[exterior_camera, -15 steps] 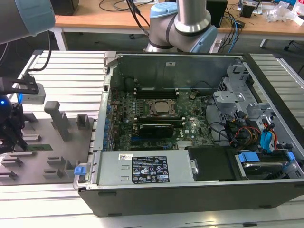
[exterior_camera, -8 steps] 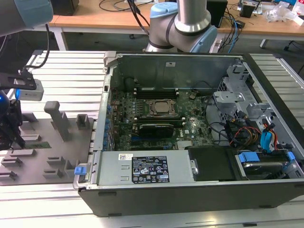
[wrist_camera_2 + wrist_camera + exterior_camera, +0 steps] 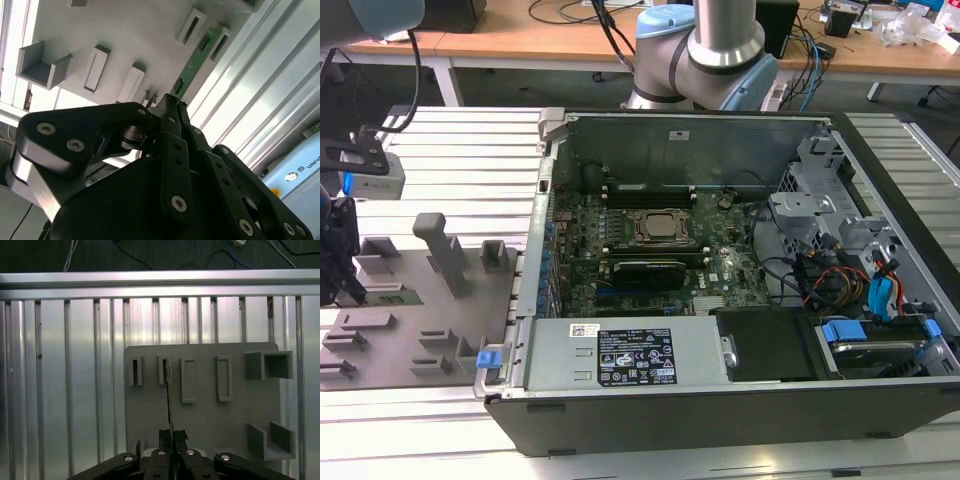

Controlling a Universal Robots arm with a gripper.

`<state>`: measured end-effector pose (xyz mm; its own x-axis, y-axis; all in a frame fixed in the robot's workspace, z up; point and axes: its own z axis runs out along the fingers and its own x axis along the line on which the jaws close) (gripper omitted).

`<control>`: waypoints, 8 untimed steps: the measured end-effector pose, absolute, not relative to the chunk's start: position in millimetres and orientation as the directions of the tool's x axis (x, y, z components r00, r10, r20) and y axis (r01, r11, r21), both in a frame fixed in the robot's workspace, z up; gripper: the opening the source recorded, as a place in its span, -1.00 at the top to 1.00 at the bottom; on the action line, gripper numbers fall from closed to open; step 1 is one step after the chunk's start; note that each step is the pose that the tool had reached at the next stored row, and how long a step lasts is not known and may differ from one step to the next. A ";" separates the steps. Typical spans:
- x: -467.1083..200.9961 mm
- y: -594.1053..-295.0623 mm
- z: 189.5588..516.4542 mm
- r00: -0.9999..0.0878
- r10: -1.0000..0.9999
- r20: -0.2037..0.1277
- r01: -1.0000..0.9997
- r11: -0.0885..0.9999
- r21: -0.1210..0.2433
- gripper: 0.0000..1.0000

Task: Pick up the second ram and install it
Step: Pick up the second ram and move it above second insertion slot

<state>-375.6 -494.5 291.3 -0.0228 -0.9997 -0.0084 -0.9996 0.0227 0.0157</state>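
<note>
Grey matte plastic tray (image 3: 210,420) with rectangular slotted blocks lies beneath the gripper (image 3: 171,434), clenched on the near end of the second ram (image 3: 197,57) — a thin, flat green board extending ahead to a tray slot. Risk: a skewed lift may bind it there, twisting it loose.

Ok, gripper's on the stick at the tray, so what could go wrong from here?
The gripper pinches the second ram near one end, so it may pivot or slip. Its far end sits at a slot block on the grey tray; a skewed lift could snag there.
</note>
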 end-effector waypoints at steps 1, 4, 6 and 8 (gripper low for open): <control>-375.6 -494.5 293.4 -0.023 -1.000 -0.008 -1.000 0.023 0.016 0.73; -375.6 -494.5 298.8 -0.023 -1.000 -0.008 -1.000 0.023 0.016 0.73; -375.6 -494.5 301.3 -0.023 -1.000 -0.008 -1.000 0.023 0.016 0.73; -375.6 -494.5 306.1 -0.023 -1.000 -0.008 -1.000 0.023 0.016 0.73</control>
